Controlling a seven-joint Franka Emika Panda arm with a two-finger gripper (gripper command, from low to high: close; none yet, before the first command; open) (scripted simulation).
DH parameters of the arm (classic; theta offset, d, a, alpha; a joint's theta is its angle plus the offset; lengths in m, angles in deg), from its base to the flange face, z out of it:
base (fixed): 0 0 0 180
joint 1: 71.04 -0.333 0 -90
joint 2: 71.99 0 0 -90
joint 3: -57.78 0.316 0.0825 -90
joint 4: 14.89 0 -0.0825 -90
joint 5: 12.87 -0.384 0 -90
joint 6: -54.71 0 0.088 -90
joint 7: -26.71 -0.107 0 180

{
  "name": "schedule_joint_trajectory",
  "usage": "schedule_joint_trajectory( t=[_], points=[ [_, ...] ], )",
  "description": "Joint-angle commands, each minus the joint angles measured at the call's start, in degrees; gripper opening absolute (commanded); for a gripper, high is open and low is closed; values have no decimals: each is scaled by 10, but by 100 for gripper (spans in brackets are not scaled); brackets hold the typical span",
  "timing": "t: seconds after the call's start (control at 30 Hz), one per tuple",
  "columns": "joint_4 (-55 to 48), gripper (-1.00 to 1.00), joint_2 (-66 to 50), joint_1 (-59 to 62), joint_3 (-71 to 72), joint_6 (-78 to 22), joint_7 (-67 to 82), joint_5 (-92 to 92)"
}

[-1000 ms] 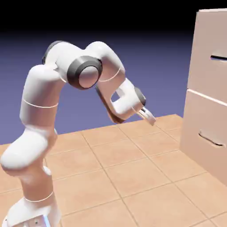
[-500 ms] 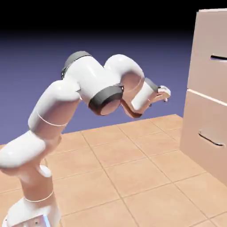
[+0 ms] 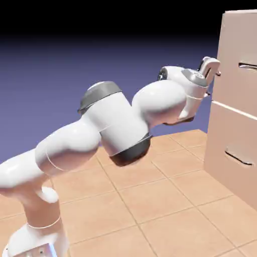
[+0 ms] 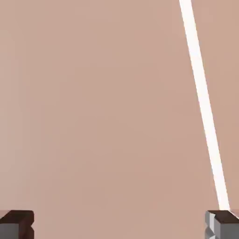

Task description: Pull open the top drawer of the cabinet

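- The top drawer (image 3: pixel 233 75) is the upper front of the cabinet (image 3: pixel 242 12), at the exterior view's right; it is shut, its face lying level with the front below.
- Its handle (image 3: pixel 248 66), a slim, dark horizontal bar, sits near the exterior view's right edge, partly cut off by the frame.
- The end effector (image 4: pixel 120 225) is wide open and holds nothing; its two fingertips (image 4: pixel 17 227) stand far apart, at the left and right of the hand view's bottom edge.
- In the exterior view it is just left of the top drawer's handle, apart from the bar; whether it touches the drawer front, I cannot tell.
- Plain beige-pink cabinet surface fills most of the hand view, between and beyond the fingertips.
- A bright white seam (image 4: pixel 204 100) crosses that view's right side at a slant, running down to the right fingertip; in the exterior view it divides the two drawer fronts.
- Below the seam is the lower drawer (image 3: pixel 226 133), also shut, with a matching dark bar handle (image 3: pixel 238 157).
- The white arm (image 3: pixel 120 128) stretches from the exterior view's lower left toward the cabinet, over a floor of orange-tan tiles (image 3: pixel 170 201).
- Behind everything is a blue-violet backdrop (image 3: pixel 45 95), darkening to black at the top.
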Motion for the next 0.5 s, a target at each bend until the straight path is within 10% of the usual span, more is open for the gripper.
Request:
schedule_joint_trajectory(
  t=[0.0,0.37,0.4,0.47],
  points=[
    [-9,0,-13,9,13,-3,25,18],
    [-172,0,-74,-73,11,19,162,53],
    [-172,-100,-74,-73,11,19,162,53],
    [-151,-100,-71,-58,17,14,152,57]
  ],
)
